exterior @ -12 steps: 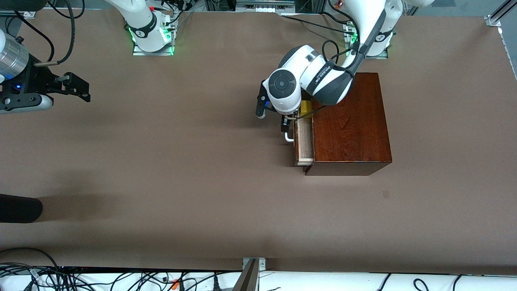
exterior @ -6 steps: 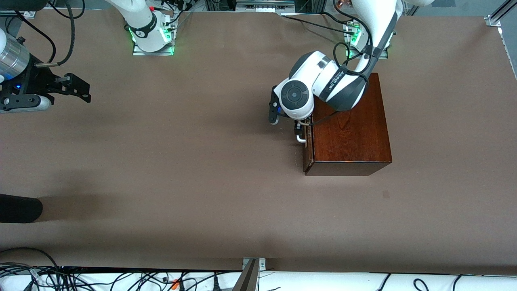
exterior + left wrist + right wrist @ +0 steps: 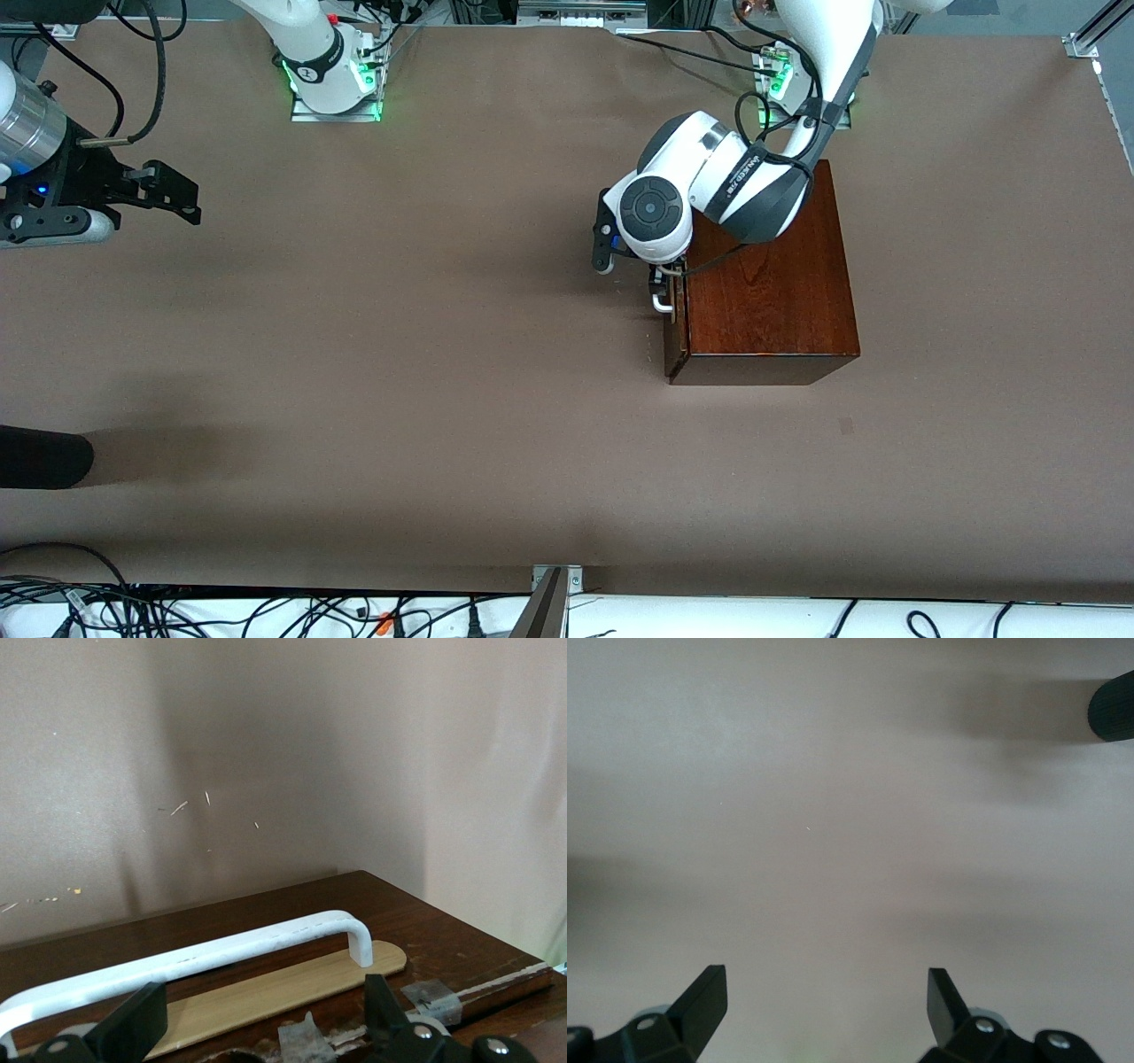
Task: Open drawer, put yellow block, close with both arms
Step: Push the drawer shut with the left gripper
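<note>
The dark reddish-brown wooden box [image 3: 771, 283] stands toward the left arm's end of the table. Its drawer [image 3: 675, 332] is pushed in flush with the box. The white bar handle [image 3: 660, 304] shows on its front, and fills the left wrist view [image 3: 195, 957]. My left gripper [image 3: 660, 282] is right at the handle in front of the drawer, with its fingers spread wide [image 3: 261, 1014] and nothing held. The yellow block is hidden. My right gripper [image 3: 168, 193] waits at the right arm's end of the table, open and empty [image 3: 828, 997].
A dark rounded object [image 3: 40, 456] lies at the table's edge at the right arm's end, nearer to the front camera than the right gripper; it also shows in the right wrist view [image 3: 1112, 709]. Cables hang along the table's near edge.
The drawer, open a second ago with the yellow block showing in it, has slid shut. My left gripper moved with it toward the box. The right arm has not moved.
</note>
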